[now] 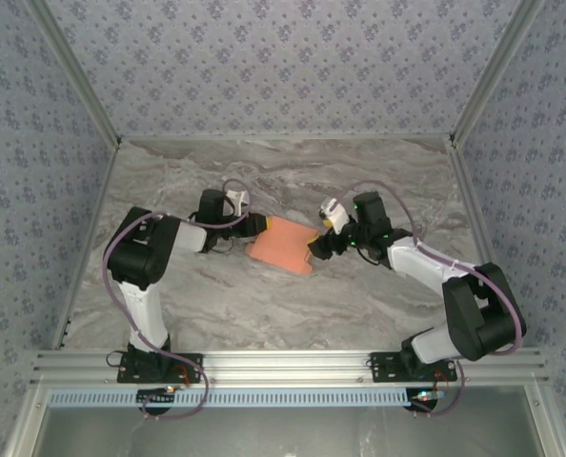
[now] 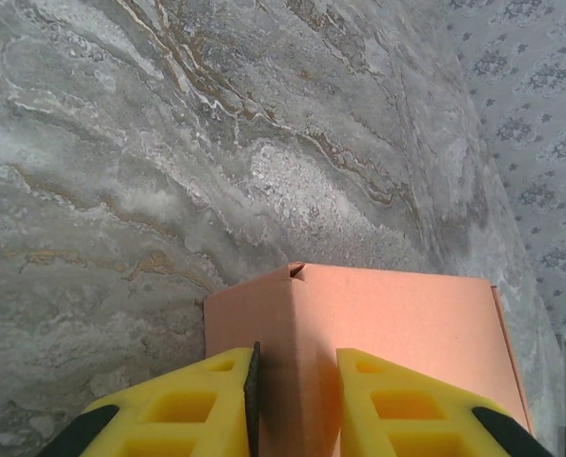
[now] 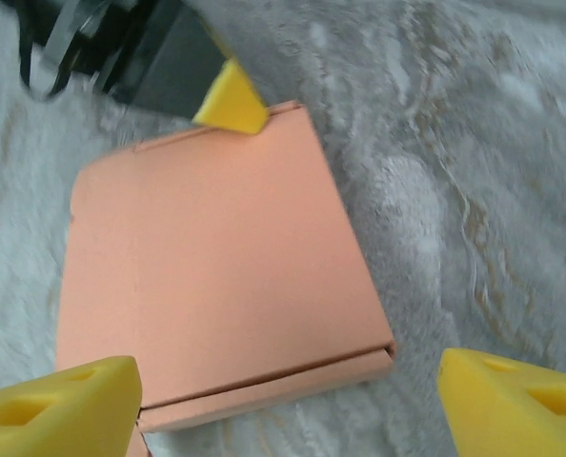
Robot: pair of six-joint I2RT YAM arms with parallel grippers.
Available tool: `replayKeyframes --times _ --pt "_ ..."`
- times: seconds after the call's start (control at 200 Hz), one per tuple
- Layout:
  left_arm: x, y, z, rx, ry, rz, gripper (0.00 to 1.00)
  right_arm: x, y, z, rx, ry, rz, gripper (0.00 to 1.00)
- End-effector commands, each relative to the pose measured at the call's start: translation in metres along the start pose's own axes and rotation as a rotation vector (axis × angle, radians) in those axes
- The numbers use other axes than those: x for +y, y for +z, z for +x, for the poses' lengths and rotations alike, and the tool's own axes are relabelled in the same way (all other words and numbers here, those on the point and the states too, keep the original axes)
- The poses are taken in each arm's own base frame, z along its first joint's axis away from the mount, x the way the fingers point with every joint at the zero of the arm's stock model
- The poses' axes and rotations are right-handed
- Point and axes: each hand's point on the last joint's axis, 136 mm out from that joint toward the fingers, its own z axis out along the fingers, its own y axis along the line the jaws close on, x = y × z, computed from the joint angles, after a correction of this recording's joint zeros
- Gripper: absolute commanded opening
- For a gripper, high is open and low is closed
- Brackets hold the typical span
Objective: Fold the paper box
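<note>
Top external view: the paper box [image 1: 283, 246] lies flat on the table [image 1: 264, 314] between my two arms and appears not yet fully folded shut. My left gripper [image 2: 297, 362] is clamped across one corner edge of the box. My right gripper [image 3: 285, 371] is spread wide, with one finger overlapping the box's near corner and the other well clear.

Hazards, as I judge them:
1. Only my left pinch restrains the box. A pull or twist there could crease the thin card or drag the box across the table.
2. If my right fingers close off-centre, they could catch the seam along the near edge and spring the lid open.
</note>
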Motion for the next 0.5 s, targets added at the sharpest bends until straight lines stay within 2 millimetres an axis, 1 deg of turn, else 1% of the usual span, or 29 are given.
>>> replayKeyframes --times 0.0,0.07,0.14,0.165,0.215,0.23,0.245,0.365,0.405,0.495 --pt "0.054 -0.001 0.049 0.127 -0.170 -0.136 0.24 -0.003 -0.001 -0.004 0.041 -0.325 0.063 0.85" --pt "0.056 -0.001 0.049 0.129 -0.180 -0.127 0.24 -0.002 0.000 0.006 0.073 -0.359 0.058 0.87" --pt "0.058 -0.002 0.050 0.134 -0.183 -0.125 0.24 -0.004 -0.001 0.010 0.083 -0.364 0.060 0.88" --pt "0.058 -0.003 0.051 0.136 -0.184 -0.122 0.24 -0.003 -0.002 0.012 0.087 -0.371 0.053 0.91" --pt "0.059 -0.003 0.051 0.141 -0.187 -0.121 0.24 0.001 -0.004 0.014 0.090 -0.405 0.038 0.92" --pt "0.060 -0.003 0.051 0.142 -0.187 -0.122 0.24 0.002 -0.004 0.016 0.094 -0.419 0.034 0.95" --pt "0.059 -0.003 0.051 0.145 -0.186 -0.121 0.23 0.003 -0.005 0.017 0.096 -0.442 0.031 1.00" --pt "0.062 -0.002 0.052 0.158 -0.185 -0.128 0.23 0.009 -0.012 0.023 0.104 -0.555 0.007 1.00" --pt "0.063 -0.002 0.052 0.160 -0.187 -0.129 0.23 0.010 -0.013 0.027 0.109 -0.619 0.001 1.00" --pt "0.064 -0.001 0.054 0.166 -0.191 -0.127 0.23 0.009 -0.010 0.037 0.143 -0.756 0.010 1.00"
